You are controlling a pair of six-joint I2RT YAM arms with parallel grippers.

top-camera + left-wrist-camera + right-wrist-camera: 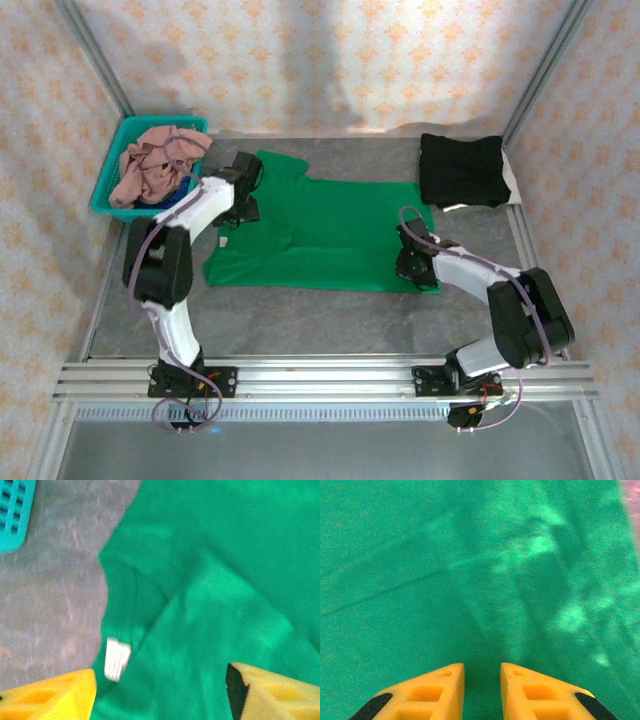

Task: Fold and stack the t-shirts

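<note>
Green t-shirt lies spread flat mid-surface. My left gripper hangs over its left edge by the collar and white label, fingers spread wide. My right gripper is over its near right corner, fingers a narrow gap apart, pinching nothing. Folded black t-shirt lies far right; pink t-shirt is heaped in the teal basket far left.

Patterned peach wallpaper walls, grey mottled tabletop, aluminium frame rails.
</note>
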